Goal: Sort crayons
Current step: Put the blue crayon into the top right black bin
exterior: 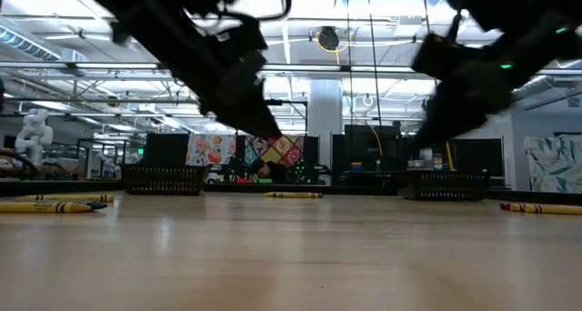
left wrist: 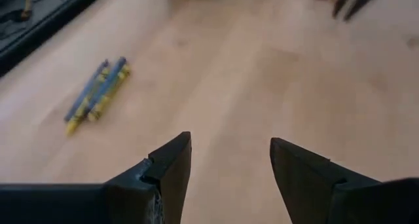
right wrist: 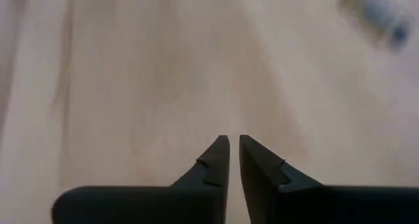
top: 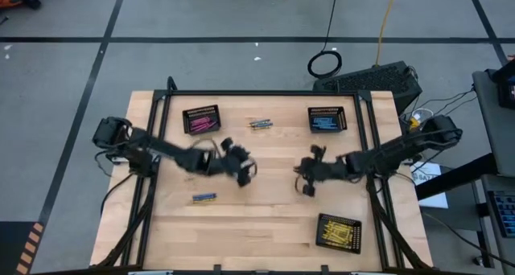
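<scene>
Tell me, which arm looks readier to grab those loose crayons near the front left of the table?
Probably the left. Its gripper is open, and the crayons lie on its side, while the right gripper is nearly shut and farther off.

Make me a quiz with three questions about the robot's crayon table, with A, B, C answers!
1. Where is the basket with yellow crayons?
A. at the near edge, on the right arm's side
B. at the far edge, on the left arm's side
C. in the middle of the table

2. How many baskets sit on the table?
A. one
B. three
C. five

3. How does the left gripper look?
A. holding a crayon
B. open and empty
C. squeezed shut

Answers:
1. A: the high view shows it low on the right, below the right gripper.
2. B: pink basket, blue basket and the yellow one.
3. B: the left wrist view shows a wide gap with bare wood between its fingers.
</scene>
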